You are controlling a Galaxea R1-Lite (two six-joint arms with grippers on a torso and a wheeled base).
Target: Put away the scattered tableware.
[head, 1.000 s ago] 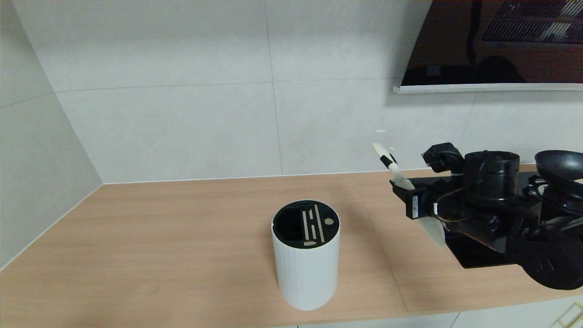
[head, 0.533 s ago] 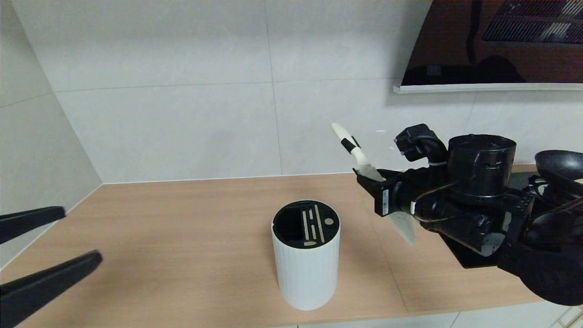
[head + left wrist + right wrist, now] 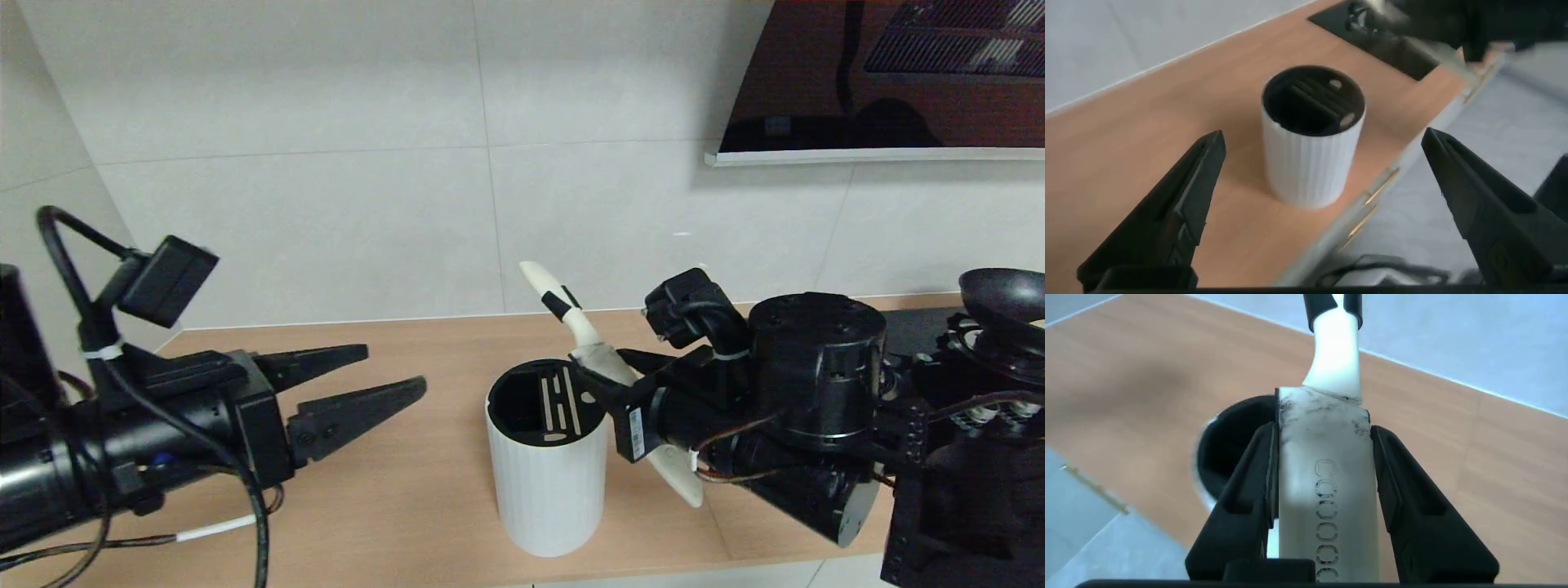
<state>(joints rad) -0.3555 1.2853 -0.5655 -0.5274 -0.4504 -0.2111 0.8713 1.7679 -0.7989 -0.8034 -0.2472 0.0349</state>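
So, biggest thing first: a wood-look countertop (image 3: 408, 506) against a pale tiled wall, with a dark range hood (image 3: 882, 82) up on the right. A white ribbed knife holder (image 3: 549, 482) stands near the counter's front edge; its black top has slots and one big half-moon-like opening. The left gripper (image 3: 396, 367) hovers to the holder's left with its fingers spread wide and nothing between them. The right gripper (image 3: 624, 392) sits just right of the holder, clamped on a white knife (image 3: 584, 331). The knife is tilted, its black-banded handle pointing up toward the wall and its blade running down past the holder's right side, outside it. Can't tell if it's touching the rim.
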